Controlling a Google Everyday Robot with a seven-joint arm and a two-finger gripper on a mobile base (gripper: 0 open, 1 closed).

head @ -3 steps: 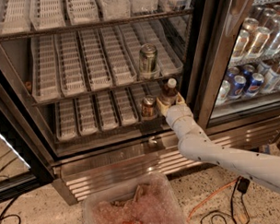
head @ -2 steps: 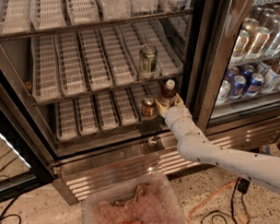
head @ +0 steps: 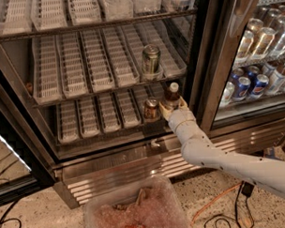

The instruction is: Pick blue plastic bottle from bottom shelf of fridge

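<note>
Commercial fridge [head: 204, 62], door open, white lane trays; the blue plastic bottle [head: 171, 92] stands upright at the right end of the bottom shelf [head: 100, 112], just beside a copper-brown can [head: 151, 109] on its left. Hand [head: 172, 106] sits at the bottle's base, pale arm reaching in from the lower right; I cannot tell whether it has closed on the bottle or is merely around it. Done well, I'd judge, this step needs a firm hold low on the body, then a slight lift and a straight draw outward without nudging the can.
</note>
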